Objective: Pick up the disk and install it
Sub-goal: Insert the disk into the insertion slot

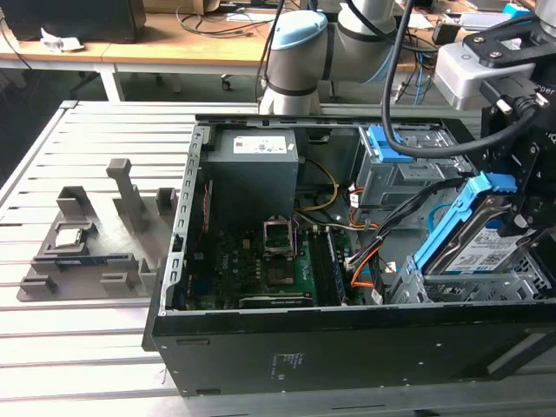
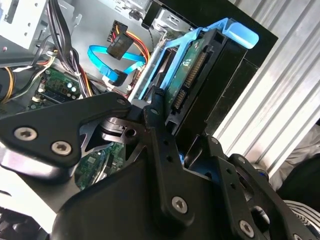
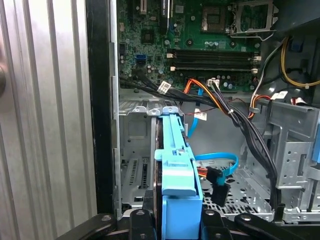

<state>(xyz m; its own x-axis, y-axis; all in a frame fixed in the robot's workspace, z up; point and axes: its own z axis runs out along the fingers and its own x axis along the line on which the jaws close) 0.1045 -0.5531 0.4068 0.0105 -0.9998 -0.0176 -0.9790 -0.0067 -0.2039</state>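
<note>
Gripper (image 3: 175, 212) clamped tight on the disk (image 1: 476, 241), holding it tilted (blue rails along its edges) over the metal drive cage (image 1: 408, 282) at the exterior view's right end of the open computer case (image 1: 261, 347).

At the exterior view's right, the tool (image 1: 516, 207) holds the disk (image 1: 479, 252) tilted over the open computer case (image 1: 347, 352).

arm (image 1: 294, 82): silver-grey, pale-blue caps | black cable (image 1: 388, 104) | black screwed gripper (image 3: 176, 216)
</note>
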